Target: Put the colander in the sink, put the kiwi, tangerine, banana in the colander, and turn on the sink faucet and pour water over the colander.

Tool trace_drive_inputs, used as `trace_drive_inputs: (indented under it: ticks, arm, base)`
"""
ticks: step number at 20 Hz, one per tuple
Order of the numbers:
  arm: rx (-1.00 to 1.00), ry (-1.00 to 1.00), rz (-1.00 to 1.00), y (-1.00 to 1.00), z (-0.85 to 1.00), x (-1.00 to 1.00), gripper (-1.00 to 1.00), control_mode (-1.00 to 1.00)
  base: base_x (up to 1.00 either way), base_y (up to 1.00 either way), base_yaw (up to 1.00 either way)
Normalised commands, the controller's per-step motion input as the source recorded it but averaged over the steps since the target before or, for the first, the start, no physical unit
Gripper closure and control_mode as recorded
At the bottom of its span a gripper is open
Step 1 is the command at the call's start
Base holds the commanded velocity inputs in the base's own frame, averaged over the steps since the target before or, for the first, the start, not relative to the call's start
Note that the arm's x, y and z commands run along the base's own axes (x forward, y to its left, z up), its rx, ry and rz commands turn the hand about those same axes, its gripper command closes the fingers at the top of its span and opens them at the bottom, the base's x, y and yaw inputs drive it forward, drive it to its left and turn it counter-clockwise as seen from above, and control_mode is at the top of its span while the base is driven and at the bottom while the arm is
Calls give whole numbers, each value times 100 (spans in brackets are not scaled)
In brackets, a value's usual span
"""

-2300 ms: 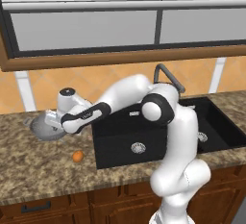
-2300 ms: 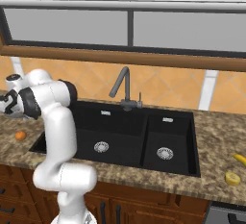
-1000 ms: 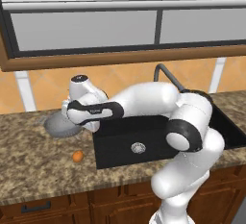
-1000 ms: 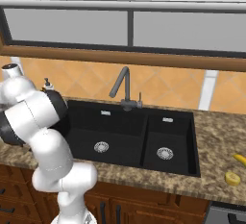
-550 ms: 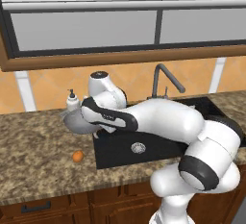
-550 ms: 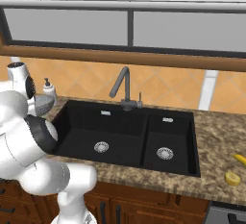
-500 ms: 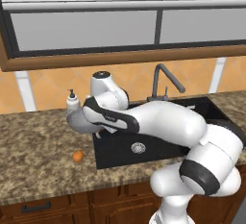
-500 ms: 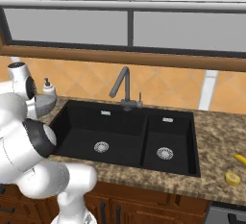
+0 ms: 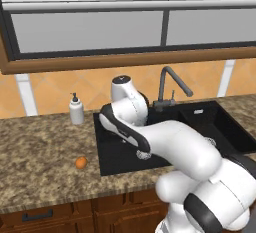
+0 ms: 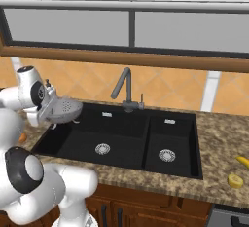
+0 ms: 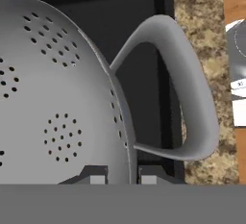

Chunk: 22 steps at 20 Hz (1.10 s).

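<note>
My gripper [image 10: 50, 108] is shut on the rim of the colander [image 10: 64, 109], a grey metal bowl dotted with holes. It hangs tilted over the left edge of the black sink [image 10: 121, 134]. In the hand view the colander [image 11: 53, 98] looms close, its looped handle [image 11: 194, 103] to the right, and my gripper [image 11: 122, 176] pinches the rim just left of that handle. The tangerine [image 9: 81, 162] lies on the counter left of the sink. The banana [image 10: 243, 161] and the small yellow-green kiwi [image 10: 236, 180] rest on the counter far right. The dark sink faucet [image 10: 124, 87] stands behind the basins.
A white soap dispenser [image 9: 76, 110] stands on the counter behind the tangerine. My own arm [image 9: 165, 144] crosses in front of the large basin in the left base view. The tiled wall and window run behind the counter.
The arm has swung to the right with the colander, from above the counter left of the sink to over the sink's left edge. The tangerine has stayed put.
</note>
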Motion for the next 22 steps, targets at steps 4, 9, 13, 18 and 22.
trace_drive_inputs:
  ticks: [4, 9, 13, 18, 22]
  arm:
    - [0, 7, -79, -47, -6, 7, 100, -100]
    - [0, 6, -71, -27, -19, 30, 100, -100]
    - [-2, 0, -71, 2, -58, 32, 100, -100]
    - [-2, 0, -76, 24, -58, 15, 100, -100]
    - [0, 0, -67, 18, -36, 21, 100, -100]
  base:
    - [0, 0, 0]
    - [0, 0, 0]
    - [0, 0, 0]
    - [0, 0, 0]
    - [0, 0, 0]
